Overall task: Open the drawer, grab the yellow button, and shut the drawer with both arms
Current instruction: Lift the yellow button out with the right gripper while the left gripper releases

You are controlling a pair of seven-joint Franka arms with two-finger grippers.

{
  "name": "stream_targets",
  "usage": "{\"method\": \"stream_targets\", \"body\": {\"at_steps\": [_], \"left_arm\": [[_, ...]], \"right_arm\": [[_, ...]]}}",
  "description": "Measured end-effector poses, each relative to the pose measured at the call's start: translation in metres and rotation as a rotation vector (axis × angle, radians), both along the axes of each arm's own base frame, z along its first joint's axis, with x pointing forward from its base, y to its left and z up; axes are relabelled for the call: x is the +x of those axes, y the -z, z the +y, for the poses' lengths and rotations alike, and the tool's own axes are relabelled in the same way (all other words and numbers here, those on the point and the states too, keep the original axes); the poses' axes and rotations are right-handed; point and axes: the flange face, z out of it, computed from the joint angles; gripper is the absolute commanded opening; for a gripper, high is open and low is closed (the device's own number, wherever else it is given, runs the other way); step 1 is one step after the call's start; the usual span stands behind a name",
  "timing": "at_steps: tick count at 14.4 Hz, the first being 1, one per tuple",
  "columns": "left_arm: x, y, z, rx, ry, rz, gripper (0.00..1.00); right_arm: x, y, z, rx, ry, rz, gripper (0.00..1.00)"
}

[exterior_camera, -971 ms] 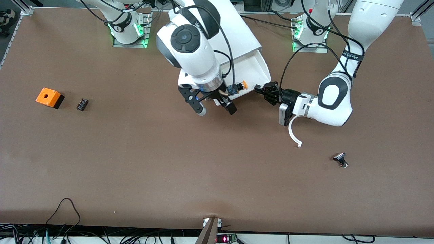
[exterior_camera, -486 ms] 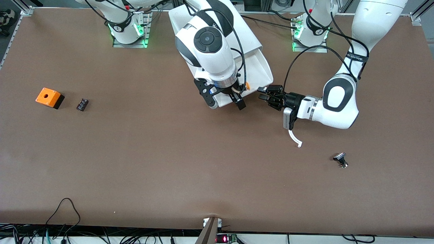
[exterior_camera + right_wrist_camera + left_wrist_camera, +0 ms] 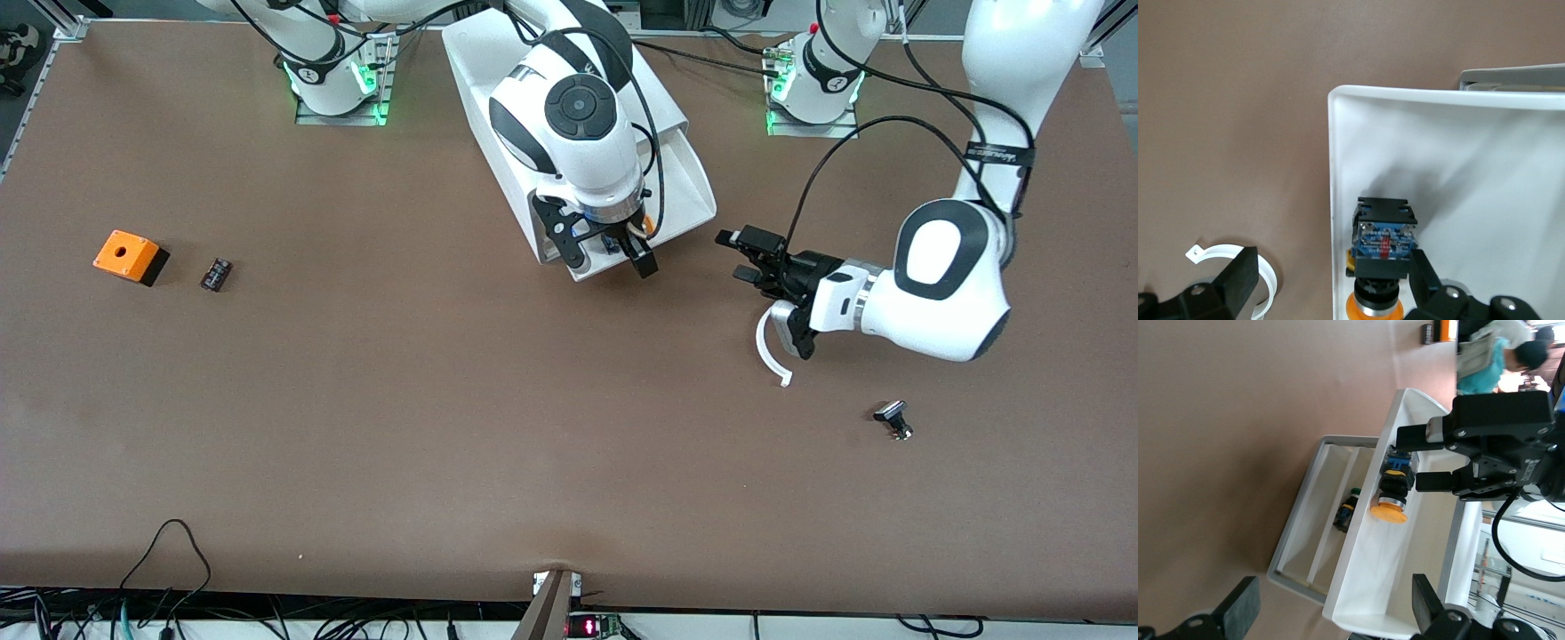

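Note:
The drawer (image 3: 693,182) stands pulled out of the white cabinet (image 3: 480,62). The button (image 3: 650,224) lies in it near its front corner, orange cap and blue bit showing in the left wrist view (image 3: 1393,487) and the right wrist view (image 3: 1382,248). My right gripper (image 3: 612,258) is open and low over that corner (image 3: 1331,283): one finger is beside the button, the other outside the drawer's wall (image 3: 1333,200). My left gripper (image 3: 745,256) is open and empty (image 3: 1333,613), apart from the drawer's front, toward the left arm's end.
A white curved strip (image 3: 770,356) lies on the table under the left wrist. A black-and-silver part (image 3: 893,420) lies nearer the camera. An orange box (image 3: 129,256) and a small black part (image 3: 216,274) sit toward the right arm's end. A lower tray (image 3: 1305,520) holds a dark part.
My right gripper has moved over the drawer's front corner and come down around the button. My left gripper has drawn back from the drawer's front toward the left arm's end.

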Motion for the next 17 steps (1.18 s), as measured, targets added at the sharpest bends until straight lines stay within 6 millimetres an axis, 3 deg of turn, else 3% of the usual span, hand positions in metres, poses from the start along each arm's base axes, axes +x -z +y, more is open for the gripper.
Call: {"method": "stream_targets", "body": {"at_steps": [7, 8, 10, 12, 14, 17], "left_arm": [[0.02, -0.043, 0.012, 0.253, -0.03, -0.019, 1.0], [0.021, -0.048, 0.012, 0.26, -0.032, -0.021, 1.0], [0.021, -0.052, 0.013, 0.292, -0.025, -0.029, 1.0], [0.02, -0.056, 0.014, 0.392, 0.002, -0.058, 1.0], [0.023, -0.074, 0.013, 0.496, 0.002, -0.106, 1.0], [0.031, -0.106, 0.022, 0.654, 0.017, -0.219, 1.0]], "right_arm": [[-0.022, 0.008, 0.015, -0.028, -0.027, 0.027, 0.99], [-0.023, 0.008, 0.016, -0.028, -0.029, 0.027, 0.91], [-0.026, 0.009, 0.017, -0.034, -0.032, 0.032, 0.65], [-0.028, 0.01, 0.017, -0.043, -0.036, 0.04, 0.3], [-0.028, 0.01, 0.017, -0.044, -0.036, 0.04, 0.0], [-0.029, 0.01, 0.017, -0.048, -0.038, 0.044, 0.0]]}}
